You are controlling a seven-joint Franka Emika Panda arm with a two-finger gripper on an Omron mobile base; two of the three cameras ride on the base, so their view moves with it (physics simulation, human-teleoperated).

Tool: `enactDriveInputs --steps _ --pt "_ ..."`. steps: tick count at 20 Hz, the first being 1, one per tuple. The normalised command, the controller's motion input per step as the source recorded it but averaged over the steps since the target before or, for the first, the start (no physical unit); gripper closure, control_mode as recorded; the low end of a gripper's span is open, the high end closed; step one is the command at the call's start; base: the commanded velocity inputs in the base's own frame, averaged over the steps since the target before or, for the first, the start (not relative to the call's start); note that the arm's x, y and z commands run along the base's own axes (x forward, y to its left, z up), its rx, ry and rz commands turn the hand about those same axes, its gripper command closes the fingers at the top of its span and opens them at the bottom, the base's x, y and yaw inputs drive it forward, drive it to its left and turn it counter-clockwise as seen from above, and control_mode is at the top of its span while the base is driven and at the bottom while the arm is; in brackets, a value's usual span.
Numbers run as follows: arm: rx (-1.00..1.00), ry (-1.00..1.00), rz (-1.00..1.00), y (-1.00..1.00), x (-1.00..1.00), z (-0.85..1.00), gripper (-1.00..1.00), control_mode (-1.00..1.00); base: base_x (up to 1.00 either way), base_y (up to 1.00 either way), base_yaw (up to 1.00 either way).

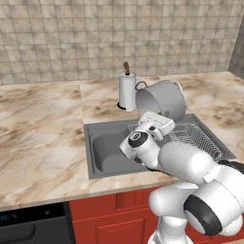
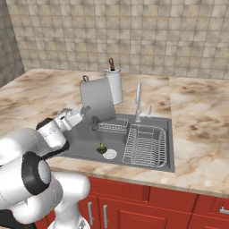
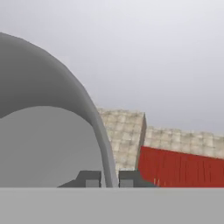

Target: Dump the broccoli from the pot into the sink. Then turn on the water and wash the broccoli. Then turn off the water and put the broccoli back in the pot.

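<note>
The grey pot [image 1: 162, 99] hangs tipped on its side above the sink [image 1: 107, 155], its mouth facing down and toward the basin. My gripper [image 3: 108, 179] is shut on the pot's rim [image 3: 103, 135], one fingertip [image 3: 89, 178] inside the wall and the other outside. In the right base view the hand [image 2: 85, 111] meets the tilted pot [image 2: 96, 100] at its left edge. The broccoli [image 2: 102, 147], a small green floret, lies on the sink floor beside the round drain [image 2: 110, 154]. No stream comes from the chrome faucet [image 2: 138, 100].
A white paper-towel roll [image 1: 127, 90] stands on the counter just behind the pot. A large wire rack [image 2: 145, 144] fills the sink's right half, and a smaller rack [image 2: 112, 127] sits at the back. Marble counter lies on both sides, with red cabinets below.
</note>
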Motion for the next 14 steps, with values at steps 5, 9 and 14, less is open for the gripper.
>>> enactDriveInputs --steps 5,9,14 --pt "0.40 0.13 0.34 0.00 -0.44 0.26 1.00 -1.00 0.00 0.00 0.00" --pt "0.36 0.15 0.35 0.00 -0.40 0.02 1.00 -1.00 0.00 0.00 0.00" --pt "0.37 0.22 0.36 0.00 -0.32 0.00 1.00 -1.00 0.00 0.00 0.00"
